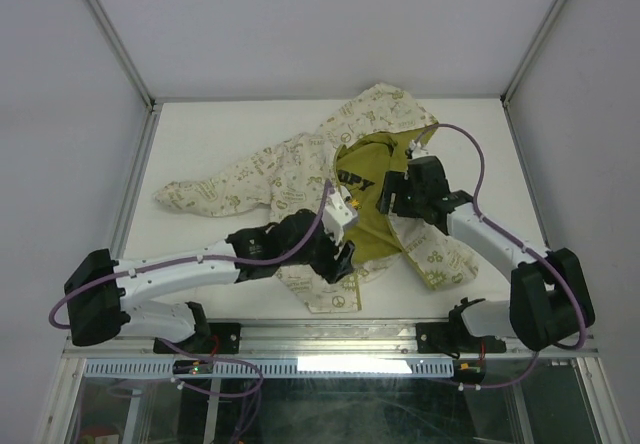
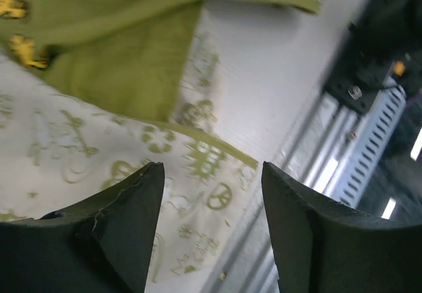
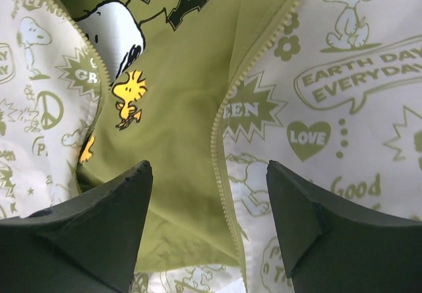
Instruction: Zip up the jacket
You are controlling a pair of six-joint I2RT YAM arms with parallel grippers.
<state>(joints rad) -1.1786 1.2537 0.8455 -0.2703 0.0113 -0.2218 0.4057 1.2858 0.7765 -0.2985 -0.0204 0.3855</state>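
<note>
Jacket (image 1: pixel 290 164) lies open, mid-bench toward near edge. Likely soft, light, bunches easily. Left gripper (image 2: pixel 211 174) open, empty, above hem (image 2: pixel 217 149). Right gripper (image 3: pixel 208 171) open, empty, over zipper teeth (image 3: pixel 221 128). Best hold: hem at zipper base.

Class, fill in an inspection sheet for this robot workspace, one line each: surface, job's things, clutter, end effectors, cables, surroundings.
Surface: white table, flat.
Job's things: jacket lies unzipped, front spread, olive lining showing; zipper teeth on the two edges are apart.
Clutter: nothing seen.
End effectors: left end effector open over the jacket's lower hem; right end effector open above the lining; neither holds anything.
Cables: left purple cable and right purple cable loop above the jacket.
Surroundings: white enclosure walls; metal rail at the near edge.
</note>
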